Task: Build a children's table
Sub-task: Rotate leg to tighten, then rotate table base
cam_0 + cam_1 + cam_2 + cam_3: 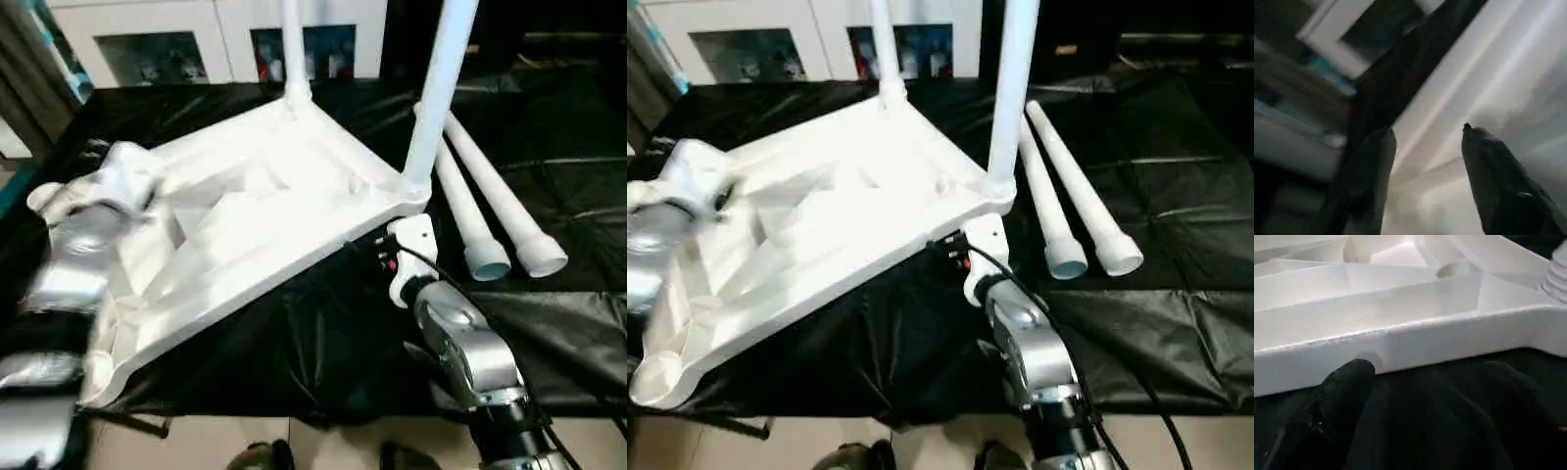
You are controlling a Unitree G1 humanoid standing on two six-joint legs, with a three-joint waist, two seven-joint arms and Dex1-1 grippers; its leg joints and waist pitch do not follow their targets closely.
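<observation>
The white table top point(255, 225) lies upside down on a black sheet, ribbed underside up. Two white legs stand in its sockets, one at the far corner point(294, 49) and one at the right corner point(436, 88). Two more legs point(465, 211) point(505, 201) lie loose on the sheet to the right, flared ends toward me. My left gripper point(1426, 130) is open, hovering over the top's left part. My right gripper point(1430, 369) is open and low on the sheet, its fingertips just short of the top's near rim point(1415, 342), close to the right corner.
The black sheet point(294, 343) covers the work surface, and its front edge drops to a beige floor point(196, 441). A white cabinet with glass doors point(196, 39) stands behind. The top's near-left corner socket point(656, 377) reaches the sheet's front edge.
</observation>
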